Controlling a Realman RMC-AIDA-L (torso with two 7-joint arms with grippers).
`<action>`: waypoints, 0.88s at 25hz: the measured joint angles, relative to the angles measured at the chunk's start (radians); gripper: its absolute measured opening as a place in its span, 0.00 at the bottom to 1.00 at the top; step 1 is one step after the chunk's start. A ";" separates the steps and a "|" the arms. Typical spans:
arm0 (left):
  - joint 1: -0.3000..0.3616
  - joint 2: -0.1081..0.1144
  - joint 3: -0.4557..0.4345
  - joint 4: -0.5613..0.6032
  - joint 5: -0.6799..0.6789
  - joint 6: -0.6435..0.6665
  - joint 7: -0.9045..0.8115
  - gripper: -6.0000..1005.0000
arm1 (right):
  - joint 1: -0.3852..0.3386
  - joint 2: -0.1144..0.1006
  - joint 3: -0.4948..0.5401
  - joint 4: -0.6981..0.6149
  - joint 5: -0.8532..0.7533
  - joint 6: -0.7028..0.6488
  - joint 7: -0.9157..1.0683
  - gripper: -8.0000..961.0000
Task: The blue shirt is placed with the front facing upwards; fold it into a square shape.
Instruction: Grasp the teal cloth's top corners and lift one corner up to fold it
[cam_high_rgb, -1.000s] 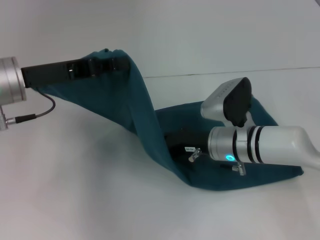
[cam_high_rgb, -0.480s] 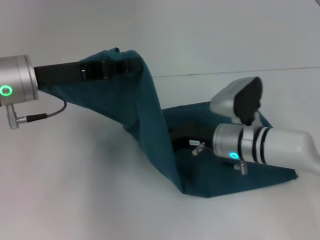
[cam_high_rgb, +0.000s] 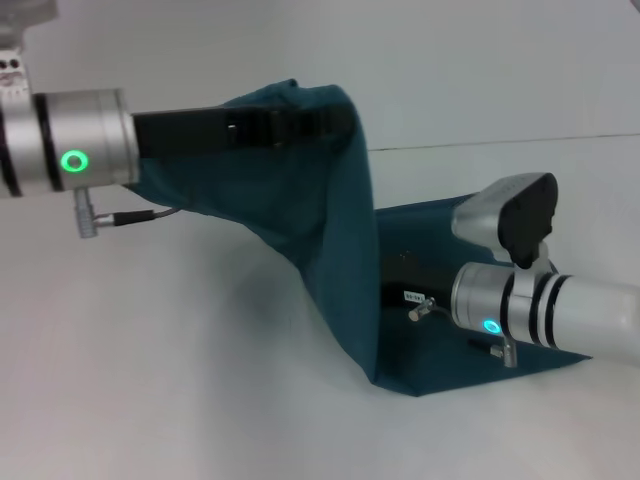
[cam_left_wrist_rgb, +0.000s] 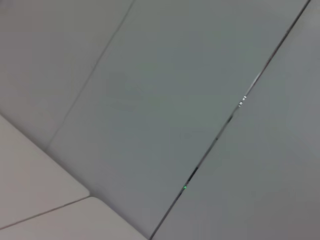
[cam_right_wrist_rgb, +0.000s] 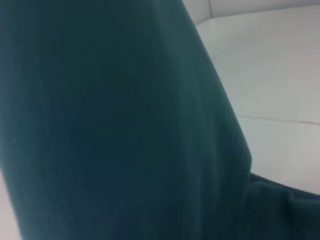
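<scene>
Teal shirt (cam_high_rgb: 330, 240) swept further rightward over itself, mid-fold, left gripper (cam_high_rgb: 335, 122) clenched on its raised edge, right gripper (cam_high_rgb: 395, 275) beneath, jaws hidden.

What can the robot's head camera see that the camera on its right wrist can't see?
Only the head view shows both arms: the left gripper holds an edge of the large teal-blue cotton shirt up high, and the right gripper reaches in low behind the hanging fold, its tip hidden. Only the right wrist view shows that fold up close, filling most of its picture. Both show the shirt and the white table.
</scene>
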 joint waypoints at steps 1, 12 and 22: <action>-0.007 -0.004 0.003 0.000 0.000 -0.002 0.000 0.04 | -0.008 0.000 0.002 0.000 0.008 0.000 0.000 0.01; -0.065 -0.036 0.117 -0.006 0.000 -0.090 -0.007 0.04 | -0.135 -0.011 0.008 -0.058 0.124 -0.052 -0.002 0.01; -0.059 -0.036 0.111 -0.005 -0.009 -0.094 -0.010 0.04 | -0.145 -0.012 0.001 -0.066 0.124 -0.053 -0.001 0.01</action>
